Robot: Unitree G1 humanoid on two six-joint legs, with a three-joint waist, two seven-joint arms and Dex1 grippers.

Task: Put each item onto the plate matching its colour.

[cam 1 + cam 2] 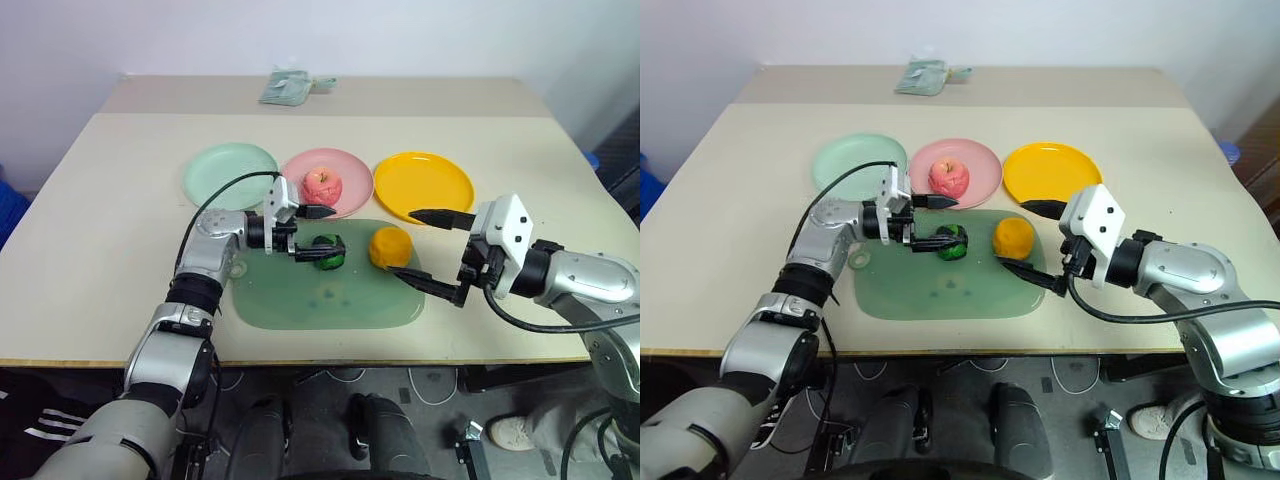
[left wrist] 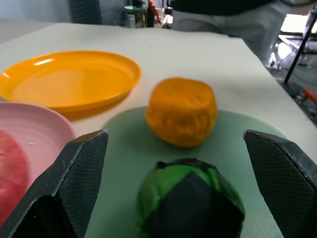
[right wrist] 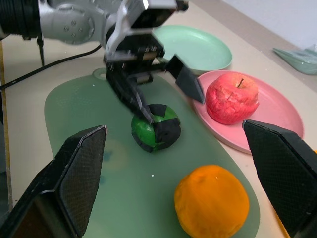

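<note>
The pinkish-red apple (image 1: 322, 184) rests on the pink plate (image 1: 352, 168), between the bare mint green plate (image 1: 231, 172) and the bare orange-yellow plate (image 1: 423, 185). On the green cutting mat (image 1: 300, 300) lie the dark green ball (image 1: 329, 252) and, to its right, the orange-yellow fruit (image 1: 390, 247). My left gripper (image 1: 312, 233) is open and level, pointing right. The green ball (image 2: 190, 198) sits at the mouth of its jaws. My right gripper (image 1: 428, 250) is open, pointing left, its fingertips just right of the orange fruit (image 3: 212, 201).
A grey-green packet (image 1: 290, 85) lies at the back of the beige table (image 1: 120, 230). The mat's front edge is close to the table's near edge. Both arms reach in over the near side.
</note>
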